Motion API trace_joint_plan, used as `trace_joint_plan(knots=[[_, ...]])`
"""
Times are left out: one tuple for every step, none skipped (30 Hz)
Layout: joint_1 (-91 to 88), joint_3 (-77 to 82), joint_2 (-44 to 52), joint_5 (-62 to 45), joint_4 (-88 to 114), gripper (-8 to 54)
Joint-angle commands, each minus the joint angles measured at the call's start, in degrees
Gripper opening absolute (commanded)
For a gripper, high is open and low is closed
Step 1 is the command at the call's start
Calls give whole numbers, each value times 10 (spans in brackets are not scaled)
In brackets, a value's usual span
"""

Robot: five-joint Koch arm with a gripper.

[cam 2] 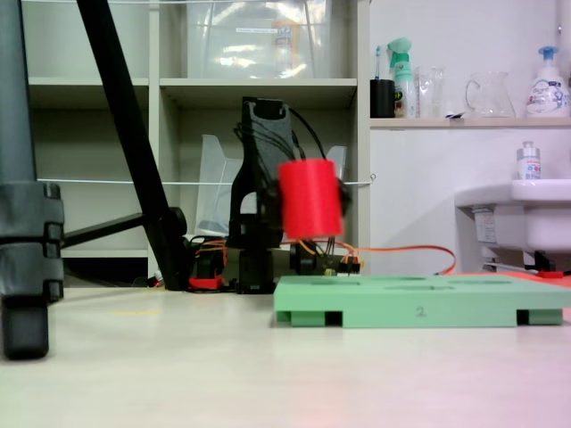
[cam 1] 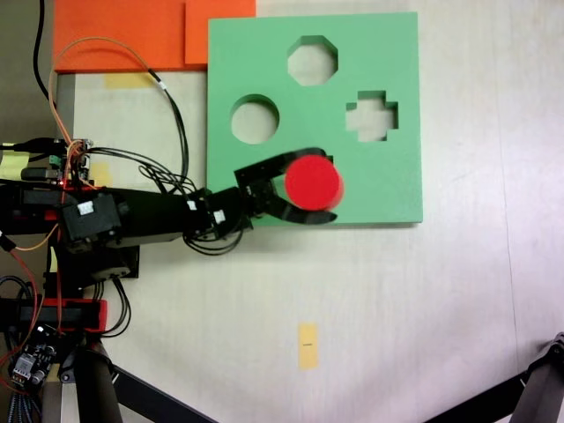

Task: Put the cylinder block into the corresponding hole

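Top-down fixed view: the arm (cam 1: 132, 216) reaches from the left edge of the picture toward the green board (cam 1: 388, 62), which lies flat on the pale table (cam 1: 423, 308). The gripper (cam 1: 328, 187) has its two black jaws curved around the red cylinder (cam 1: 313, 183), one on the upper side and one on the lower, pinching it between them. The cylinder appears over the board's lower middle, below and to the right of the round hole (cam 1: 255, 119) and apart from it. The octagonal hole (cam 1: 313, 60) sits near the board's top edge, and the cross-shaped hole (cam 1: 371, 116) lies to the right of the round one. Orange foam sheets (cam 1: 123, 31) lie at the top left, touching the board's corner. A yellow tape mark (cam 1: 307, 345) is stuck on the table below the board. Low side fixed view: the cylinder (cam 2: 310, 198), slightly blurred and tilted a little, hangs in the air clear above the board (cam 2: 419, 308), over its left end, with the arm (cam 2: 263, 178) dark behind it. A black tripod leg (cam 2: 125, 125) crosses the left of this view, and shelves (cam 2: 268, 85) stand in the background.
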Motion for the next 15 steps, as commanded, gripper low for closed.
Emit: trace_joint_plan(knots=[[-66,9,36,15,-18,206],[-95,23,40,15,-25,206],[-118,39,41,15,-37,206],[-140,53,44,15,-46,206],[-157,62,44,17,-52,206],[-171,71,44,18,-52,206],[-178,76,44,23,-52,206],[-182,80,42,24,-53,207],[-185,83,40,24,-59,207],[-190,87,33,25,-67,207],[-193,88,29,25,-70,207],[-200,90,18,32,-70,207],[-207,92,14,34,-70,207],[-214,93,5,36,-71,207],[-220,93,-5,38,-77,208]])
